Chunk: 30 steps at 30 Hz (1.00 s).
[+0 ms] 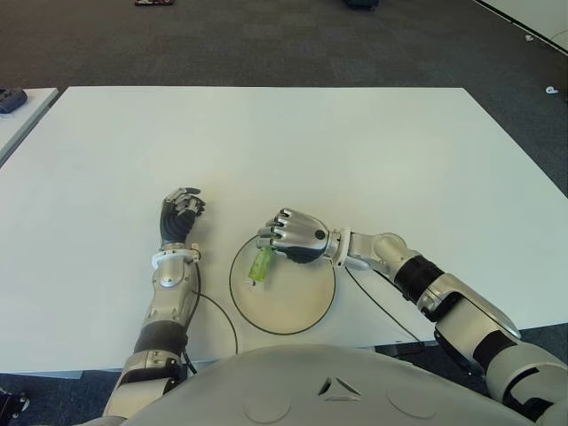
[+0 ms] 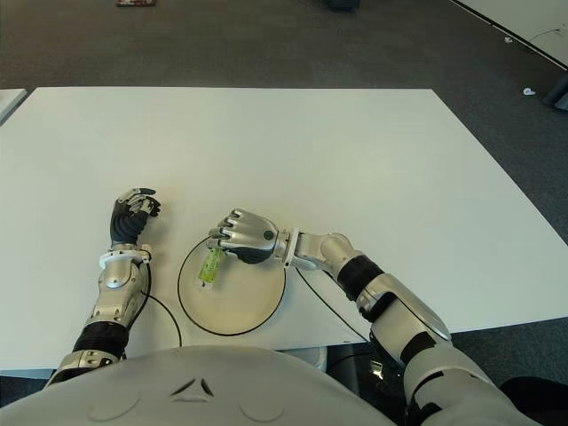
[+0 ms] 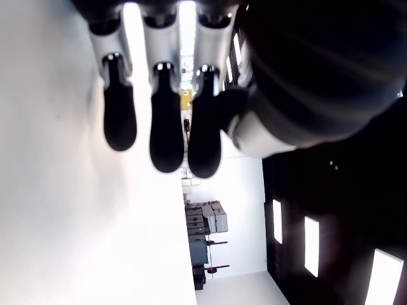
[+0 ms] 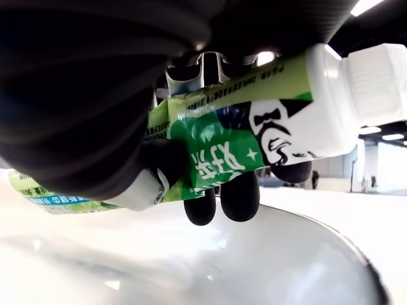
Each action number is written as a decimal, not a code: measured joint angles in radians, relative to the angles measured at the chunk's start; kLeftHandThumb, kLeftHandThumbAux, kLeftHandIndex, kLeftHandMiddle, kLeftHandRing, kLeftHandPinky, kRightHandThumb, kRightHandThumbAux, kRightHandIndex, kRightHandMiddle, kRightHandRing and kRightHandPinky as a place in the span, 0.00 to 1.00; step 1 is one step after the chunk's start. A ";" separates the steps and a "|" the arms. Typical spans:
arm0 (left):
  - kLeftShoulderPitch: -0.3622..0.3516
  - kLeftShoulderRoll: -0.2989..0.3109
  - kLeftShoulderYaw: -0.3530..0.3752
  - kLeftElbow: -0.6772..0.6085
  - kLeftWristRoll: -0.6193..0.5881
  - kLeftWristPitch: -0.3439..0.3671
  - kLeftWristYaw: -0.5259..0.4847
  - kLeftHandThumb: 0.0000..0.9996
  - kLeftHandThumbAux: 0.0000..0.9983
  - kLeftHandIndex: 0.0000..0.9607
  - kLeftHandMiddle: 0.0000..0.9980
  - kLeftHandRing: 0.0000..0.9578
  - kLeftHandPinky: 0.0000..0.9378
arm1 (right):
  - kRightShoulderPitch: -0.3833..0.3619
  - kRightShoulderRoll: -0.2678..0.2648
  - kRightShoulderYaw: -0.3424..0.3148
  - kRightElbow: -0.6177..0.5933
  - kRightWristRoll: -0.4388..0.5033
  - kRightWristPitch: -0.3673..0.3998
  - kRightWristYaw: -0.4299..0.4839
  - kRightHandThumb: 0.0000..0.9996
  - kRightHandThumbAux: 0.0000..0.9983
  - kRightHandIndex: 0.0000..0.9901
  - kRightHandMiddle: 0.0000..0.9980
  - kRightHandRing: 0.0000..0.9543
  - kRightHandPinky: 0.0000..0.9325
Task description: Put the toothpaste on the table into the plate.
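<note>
Toothpaste (image 4: 254,127) is gripped in the right hand (image 1: 297,236), whose fingers (image 4: 232,197) are curled round the green and white tube, with the thumb pressed against its printed face. The tube is held over the plate (image 1: 302,306), above the part of the dish nearest the left hand; whether its lower end touches the plate cannot be told. In the right wrist view a white ribbed cap is seen at one end of the tube, and beside it a black figure with a bow tie is printed on a white band. White characters are printed on the green part, and a line of small dark script runs along the upper edge, but none of it can be read. A blue and yellow strip with small print is seen at the crimped end, likewise illegible.

The plate, round and pale with a dark rim, is set on the white table (image 1: 355,151) close to the near edge. The left hand (image 1: 180,215) is seen beside the plate, on its left, with its fingers loosely bent and nothing held in them.
</note>
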 measured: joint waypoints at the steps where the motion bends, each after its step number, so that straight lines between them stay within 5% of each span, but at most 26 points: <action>1: 0.000 0.000 0.000 0.000 0.000 -0.001 0.000 0.71 0.72 0.45 0.59 0.61 0.59 | 0.000 -0.003 -0.001 -0.004 0.016 -0.001 0.031 0.42 0.65 0.07 0.07 0.10 0.16; 9: 0.000 0.000 -0.001 -0.003 0.004 0.009 0.000 0.71 0.72 0.45 0.58 0.61 0.58 | 0.001 -0.037 -0.019 -0.061 0.145 -0.013 0.260 0.37 0.44 0.00 0.00 0.00 0.01; 17: 0.002 0.002 -0.001 -0.015 0.018 0.043 0.000 0.71 0.72 0.45 0.57 0.61 0.59 | 0.020 -0.046 -0.043 -0.083 0.182 -0.013 0.308 0.40 0.29 0.00 0.00 0.00 0.00; 30: 0.001 0.004 -0.002 -0.020 0.041 0.058 0.010 0.71 0.72 0.45 0.58 0.61 0.59 | 0.062 -0.061 -0.113 -0.157 0.251 -0.009 0.352 0.39 0.23 0.00 0.00 0.00 0.00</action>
